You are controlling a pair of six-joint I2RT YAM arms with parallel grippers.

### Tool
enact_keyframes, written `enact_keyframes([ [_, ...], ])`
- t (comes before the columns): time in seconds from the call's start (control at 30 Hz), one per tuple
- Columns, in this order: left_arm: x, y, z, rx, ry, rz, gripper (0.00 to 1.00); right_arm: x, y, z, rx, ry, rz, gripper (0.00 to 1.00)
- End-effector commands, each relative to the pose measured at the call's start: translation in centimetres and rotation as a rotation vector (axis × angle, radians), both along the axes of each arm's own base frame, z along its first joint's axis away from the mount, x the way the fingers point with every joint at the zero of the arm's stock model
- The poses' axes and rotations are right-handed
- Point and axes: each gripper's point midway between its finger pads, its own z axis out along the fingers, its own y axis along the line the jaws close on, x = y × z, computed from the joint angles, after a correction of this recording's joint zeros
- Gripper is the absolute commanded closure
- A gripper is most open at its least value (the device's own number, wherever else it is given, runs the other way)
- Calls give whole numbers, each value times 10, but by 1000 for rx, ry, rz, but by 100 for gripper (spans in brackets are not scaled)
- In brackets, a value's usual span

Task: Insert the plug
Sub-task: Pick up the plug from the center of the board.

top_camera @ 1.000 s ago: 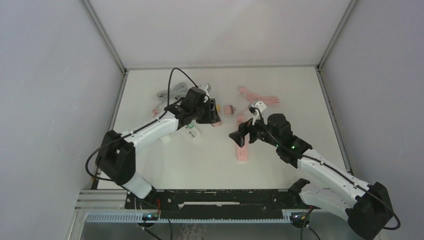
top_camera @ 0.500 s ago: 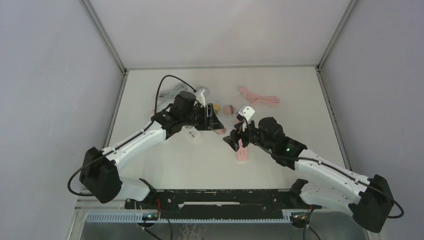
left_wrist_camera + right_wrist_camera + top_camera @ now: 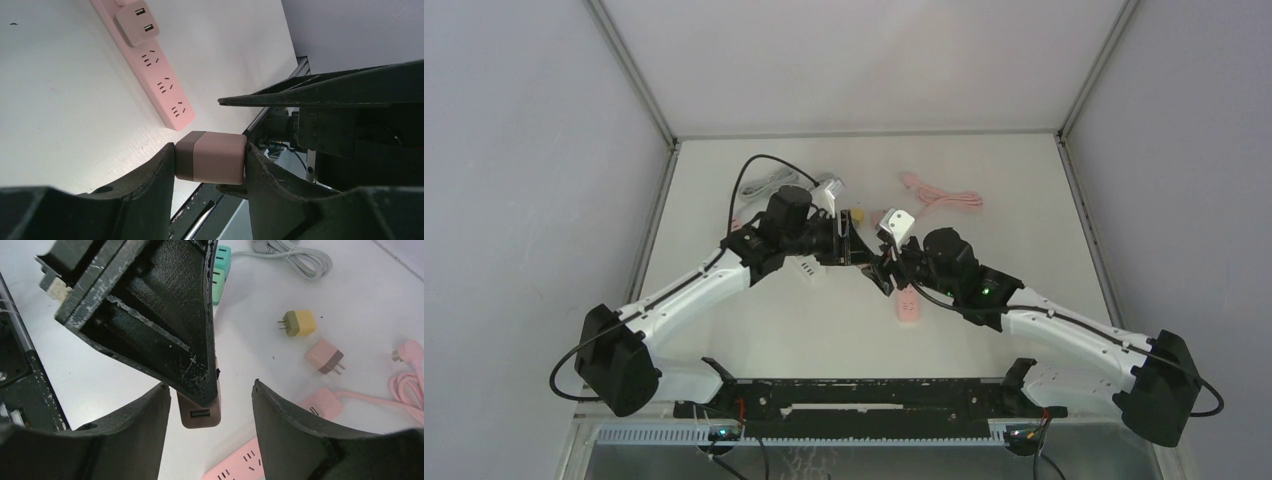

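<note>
My left gripper (image 3: 210, 156) is shut on a mauve-pink USB plug adapter (image 3: 222, 160) and holds it in the air above the table, right of centre. My right gripper (image 3: 210, 387) is open and faces the left one; the adapter (image 3: 200, 416) hangs between its two fingers, touching neither. In the top view the two grippers meet tip to tip, left (image 3: 856, 252) and right (image 3: 882, 270). The pink power strip (image 3: 908, 305) lies on the table just below them; its free sockets show in the left wrist view (image 3: 162, 87), with another adapter (image 3: 136, 22) plugged in at its far end.
A white and green power strip (image 3: 805, 268) lies under my left arm, with a grey cable (image 3: 759, 185) behind it. A yellow plug (image 3: 299, 323) and a pink plug (image 3: 325, 356) lie loose behind the strip. A pink cable (image 3: 944, 195) coils at the back.
My left gripper has carried the adapter up and back toward me. My right gripper has moved left toward it, so its open fingers now stand around the adapter.
</note>
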Motion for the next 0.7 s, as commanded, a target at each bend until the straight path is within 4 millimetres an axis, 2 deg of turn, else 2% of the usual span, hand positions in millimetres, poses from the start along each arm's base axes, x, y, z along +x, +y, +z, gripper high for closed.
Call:
enact_keyframes([
  [0.0, -10, -4, 18, -65, -26, -39, 78, 3, 4, 19, 0, -58, 11, 34],
  [0.27, -11, -7, 21, -86, 7, -35, 78, 1, 4, 12, -32, -52, 27, 53],
  [0.57, -20, -15, 15, -95, 51, -90, 78, -3, 8, 16, -20, -66, 53, 54],
  [0.67, -20, -15, 16, -96, 48, -92, 78, -4, 7, 17, -19, -70, 54, 59],
])
